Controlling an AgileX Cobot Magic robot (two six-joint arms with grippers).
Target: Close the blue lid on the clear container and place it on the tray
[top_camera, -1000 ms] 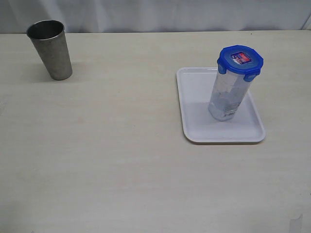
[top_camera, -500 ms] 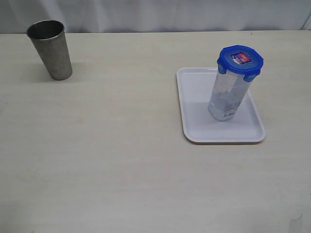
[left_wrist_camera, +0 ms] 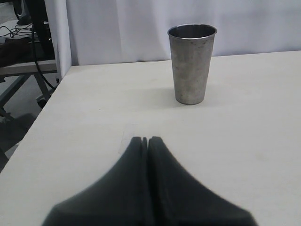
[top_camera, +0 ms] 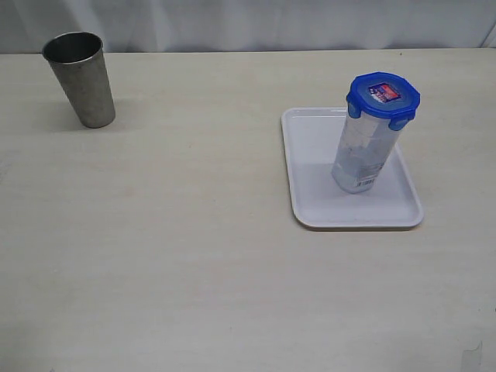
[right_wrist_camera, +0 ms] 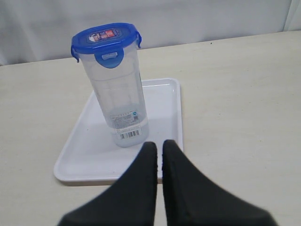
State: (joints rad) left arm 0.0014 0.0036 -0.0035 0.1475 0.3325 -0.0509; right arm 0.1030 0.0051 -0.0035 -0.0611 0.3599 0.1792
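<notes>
The right gripper [right_wrist_camera: 159,146] and left gripper [left_wrist_camera: 145,140] are clenched, empty. The clear container [right_wrist_camera: 120,94], capped by the blue lid [right_wrist_camera: 104,40], is stood on the tray [right_wrist_camera: 164,106]; tall and narrow, it could be toppled by a gripper's nudge.

No word or number can be read. The lid [right_wrist_camera: 106,44] carries a small red-and-blue label [right_wrist_camera: 104,35] (its print is too small to make out). The container [right_wrist_camera: 117,89] bears a white sticker [right_wrist_camera: 126,125] with a barcode near its base, its digits illegible.
</notes>
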